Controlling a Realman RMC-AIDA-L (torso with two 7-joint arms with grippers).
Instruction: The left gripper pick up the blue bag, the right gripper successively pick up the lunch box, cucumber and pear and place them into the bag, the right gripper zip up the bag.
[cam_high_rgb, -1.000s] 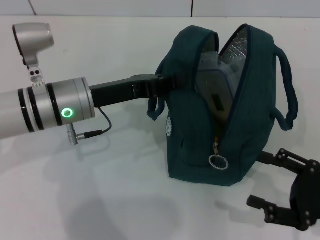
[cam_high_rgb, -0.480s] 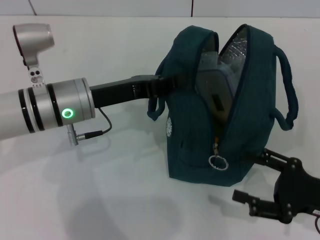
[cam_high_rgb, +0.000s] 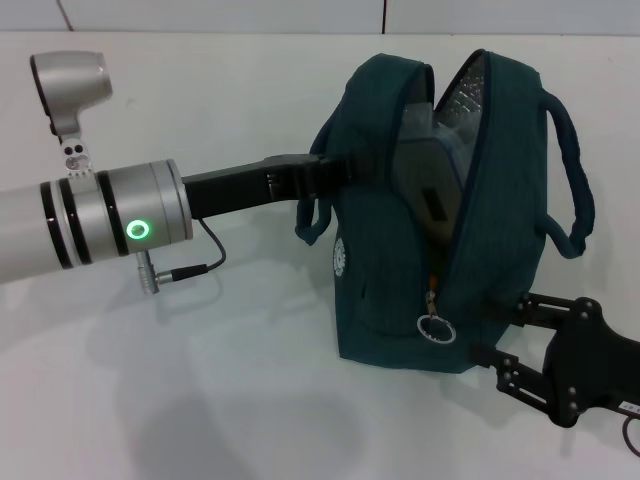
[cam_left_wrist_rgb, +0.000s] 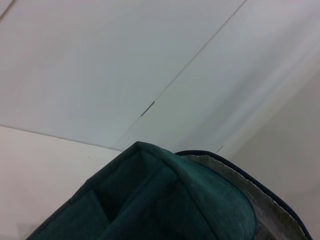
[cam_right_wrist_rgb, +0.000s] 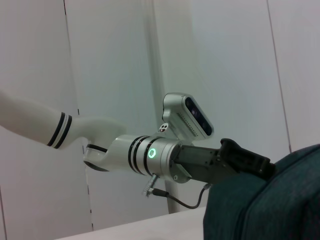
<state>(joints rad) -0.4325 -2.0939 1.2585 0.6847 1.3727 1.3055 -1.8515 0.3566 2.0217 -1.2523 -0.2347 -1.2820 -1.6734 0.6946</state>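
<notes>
While left gripper (cam_high_rgb: 335, 165) clamps blue bag (cam_high_rgb: 400, 300) by its top edge, bag stands unzipped.
Right gripper (cam_high_rgb: 500, 335) part open, holding nothing, fingertips against bag base just beside zipper ring (cam_high_rgb: 436, 328).

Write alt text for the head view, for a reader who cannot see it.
A dark teal-blue bag stands on a white table, zipper open, with a clear lunch box showing inside against the foil lining. The left gripper holds the bag's side near the top, and the open right gripper sits low beside the ring-pull zipper.

Blue bag (cam_left_wrist_rgb: 170, 200) close up, silver lining (cam_left_wrist_rgb: 260, 200) at rim.
</notes>
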